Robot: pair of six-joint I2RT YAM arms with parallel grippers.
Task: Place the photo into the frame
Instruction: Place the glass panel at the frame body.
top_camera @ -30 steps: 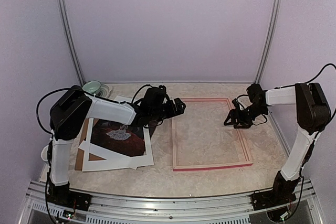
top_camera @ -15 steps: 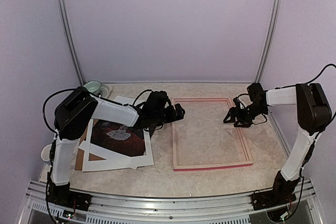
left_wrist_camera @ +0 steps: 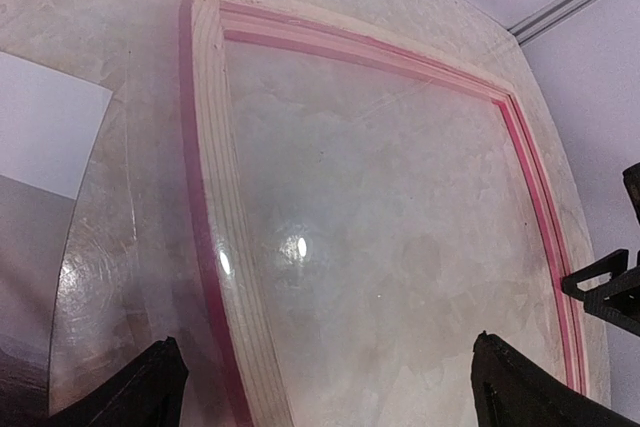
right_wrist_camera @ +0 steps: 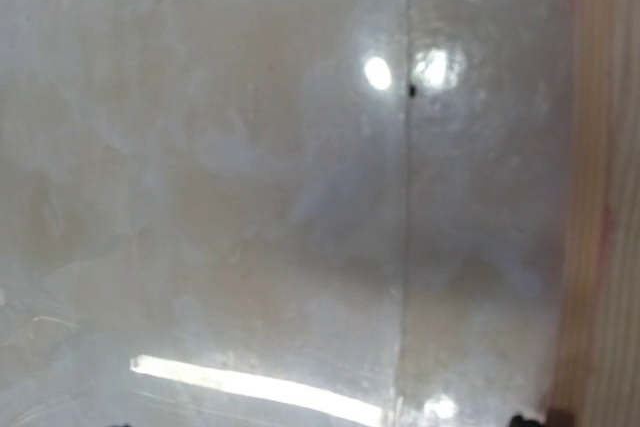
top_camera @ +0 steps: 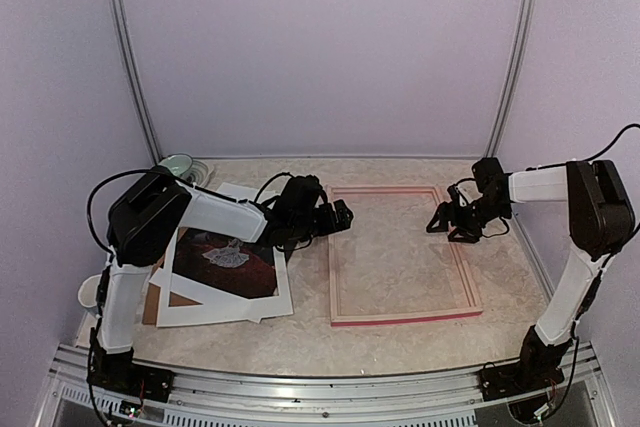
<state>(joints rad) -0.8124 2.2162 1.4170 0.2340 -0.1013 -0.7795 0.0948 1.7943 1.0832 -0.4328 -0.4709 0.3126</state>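
The frame lies flat with its pale wood side up. The photo is not in it yet. It lies left of the frame and shows through the window of the white border.

The left gripper hangs over the frame's left rail, with its fingers wide apart and nothing in them. The right gripper is low by the frame's right rail. Its fingers look apart and empty too.

I think gripping the frame by its side rails is the step now. The left gripper must go down on the frame's left rail and close on it.
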